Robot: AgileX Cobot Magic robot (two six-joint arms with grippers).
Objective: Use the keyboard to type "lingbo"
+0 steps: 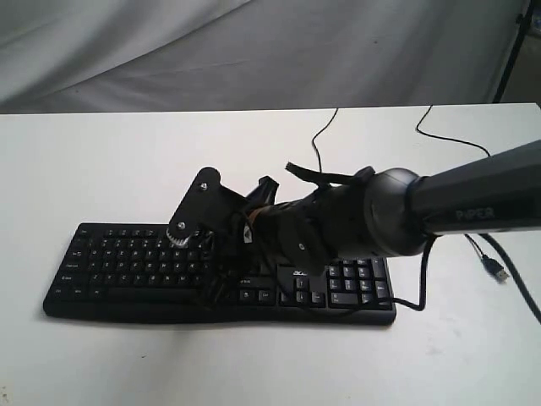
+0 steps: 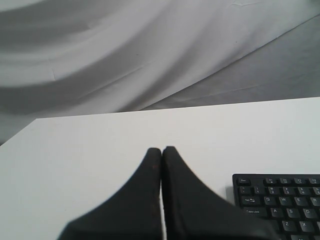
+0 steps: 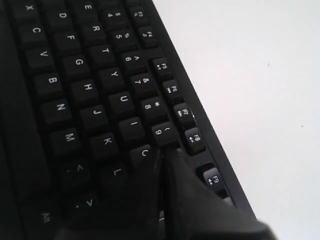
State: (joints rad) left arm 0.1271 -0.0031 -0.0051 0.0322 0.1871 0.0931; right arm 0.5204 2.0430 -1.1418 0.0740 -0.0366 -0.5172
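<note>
Keyboard [image 1: 127,262]: wide, full-size, black plastic, small white legends. Number pad [image 1: 355,283] set at right end, white "acer" logo [image 1: 297,272] printed beside it. Laid flat on white tabletop [image 1: 101,169], toward near side, long edge across view, slightly skewed. Middle keys partly hidden.

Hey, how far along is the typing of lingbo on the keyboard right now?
Done: no screen is in view, so nothing shows which letters are typed. In hand: the right end effector, shut, has its tip at the O key, beside the 9 key of the keyboard. O ends the word, so this may be the last press. The left end effector hangs shut over the table. Left: unclear.
</note>
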